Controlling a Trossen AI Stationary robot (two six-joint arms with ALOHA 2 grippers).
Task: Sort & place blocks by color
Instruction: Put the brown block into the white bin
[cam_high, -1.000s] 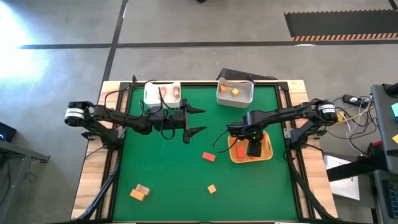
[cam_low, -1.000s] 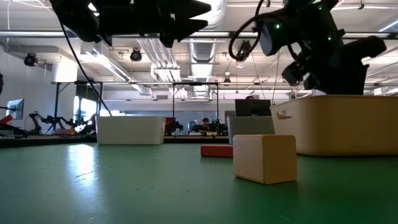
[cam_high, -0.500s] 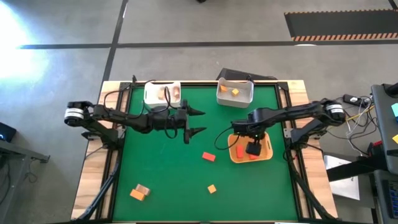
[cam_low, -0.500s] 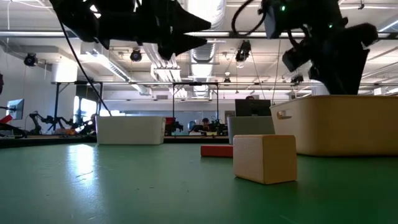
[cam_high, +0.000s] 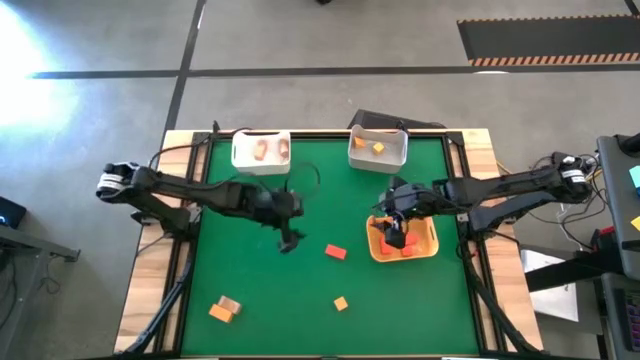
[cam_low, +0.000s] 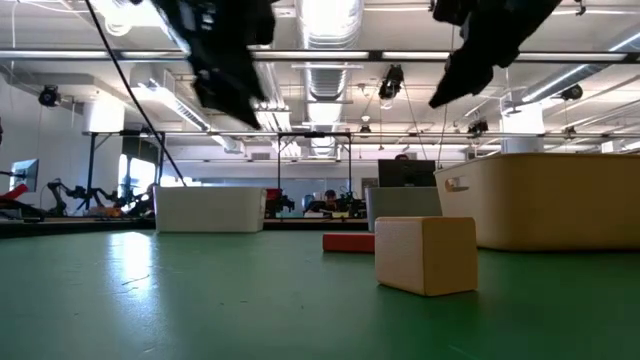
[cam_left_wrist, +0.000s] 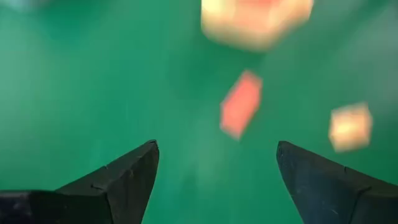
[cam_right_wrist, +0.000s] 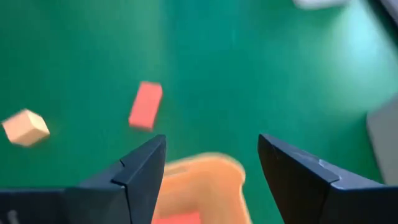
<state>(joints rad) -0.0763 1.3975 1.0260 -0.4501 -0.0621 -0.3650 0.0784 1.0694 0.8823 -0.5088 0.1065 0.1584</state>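
A red bar block (cam_high: 335, 251) lies flat on the green mat, also seen in the left wrist view (cam_left_wrist: 241, 104) and the right wrist view (cam_right_wrist: 145, 105). An orange cube (cam_high: 341, 303) sits near the near edge. A tan and an orange block (cam_high: 225, 308) lie together at the near left. My left gripper (cam_high: 288, 238) hovers open just left of the red bar (cam_left_wrist: 216, 152). My right gripper (cam_high: 393, 228) is open over the left edge of the orange tray (cam_high: 428, 240), which holds red blocks (cam_high: 403, 250).
A white bin and a grey bin stand at the far edge: the left one (cam_high: 261, 150) holds tan-brown blocks, the right one (cam_high: 377, 148) an orange and a yellow block. In the low view a tan cube (cam_low: 427, 254) stands close to the camera, with the tray wall (cam_low: 555, 200) at right. Open mat lies between the scattered blocks.
My left gripper has swung from beside the far-left bin toward the near edge and the red bar, tipping from level to pointing downward. My right gripper has risen out of the orange tray and shifted a little toward the table's left, turning as it went.
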